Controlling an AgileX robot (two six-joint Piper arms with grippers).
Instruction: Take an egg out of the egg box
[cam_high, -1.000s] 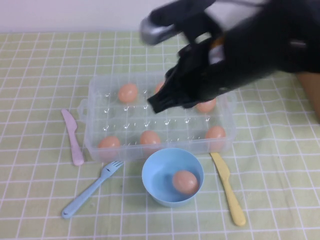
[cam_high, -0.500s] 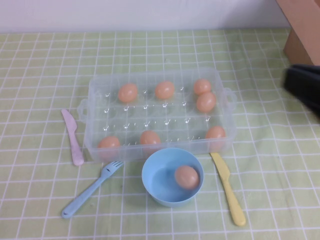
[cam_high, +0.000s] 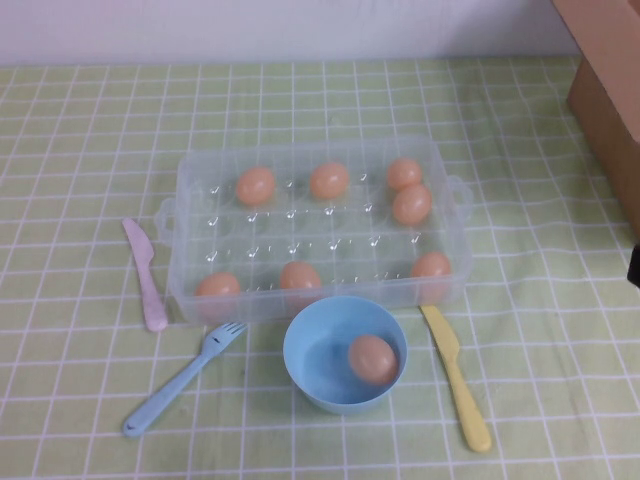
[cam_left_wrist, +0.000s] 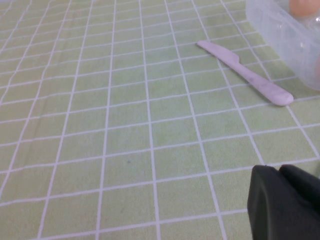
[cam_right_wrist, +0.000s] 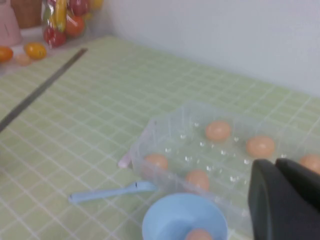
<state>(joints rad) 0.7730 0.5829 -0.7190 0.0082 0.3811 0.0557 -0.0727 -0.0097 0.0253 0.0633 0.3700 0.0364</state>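
One egg (cam_high: 372, 359) lies in the blue bowl (cam_high: 310, 345) near the front edge of the table (cam_high: 80, 150), just in front of the egg box (cam_high: 200, 185), which sits mid-table with seven eggs in its cells. By my reading the lift-out is done and the step in hand is pulling clear.

My right gripper (cam_right_wrist: 287, 200) hangs off the table's right side, looking back over box and bowl, its fingers together and empty. My left gripper (cam_left_wrist: 285, 205) sits low over the left side of the table near the pink knife (cam_left_wrist: 245, 73); I cannot tell how its fingers stand.

To finish well, I would keep the right arm high and well clear of the bowl's rim, since the egg rests loose against the bowl's right wall and a knock could roll it. The blue fork (cam_high: 185, 378) and yellow knife (cam_high: 456, 376) flank the bowl along the front edge and need no touching.

No brand, label or writing is readable on anything.
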